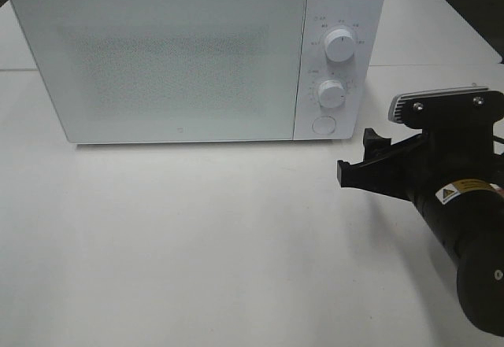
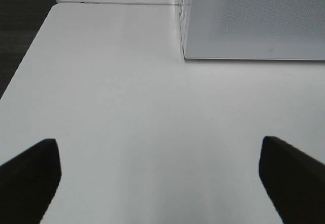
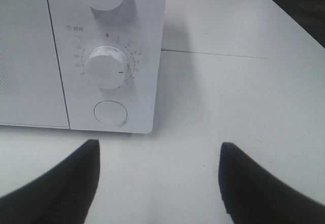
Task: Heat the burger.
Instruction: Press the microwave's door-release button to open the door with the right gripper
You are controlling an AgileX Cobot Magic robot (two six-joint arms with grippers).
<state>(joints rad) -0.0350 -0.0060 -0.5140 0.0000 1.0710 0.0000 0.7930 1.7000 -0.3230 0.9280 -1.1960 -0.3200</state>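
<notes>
The white worktop (image 1: 197,245) fills most of every view, and a seam shows where a second slab meets it behind the microwave (image 1: 173,64). The microwave stands at the back with its door shut. The frosted, speckled door panel lets nothing inside be made out. The burger shows in no view, so I cannot tell where it lies.

The right arm (image 1: 465,205) enters from the right edge of the high view, which cuts off its dark cylindrical body. It lies low and roughly level, angled toward the microwave's control panel. The right tool (image 1: 354,156) stops near the panel's lower corner, clear of it. Its wrist view shows only the inner edges of two dark fingers (image 3: 66,188), released, with bare worktop in the gap between them.

The left tool (image 2: 158,148) appears only in its own wrist view, as two dark finger stubs cut by the frame edge. They are spread wide, hold nothing, and face the microwave's left front corner from well back.

On the panel sit an upper knob (image 1: 339,45), a lower knob (image 1: 331,94) and a round button (image 1: 323,125). The print around the dials is too small to read in the high view, but the lower dial's can be read in the right wrist view.
</notes>
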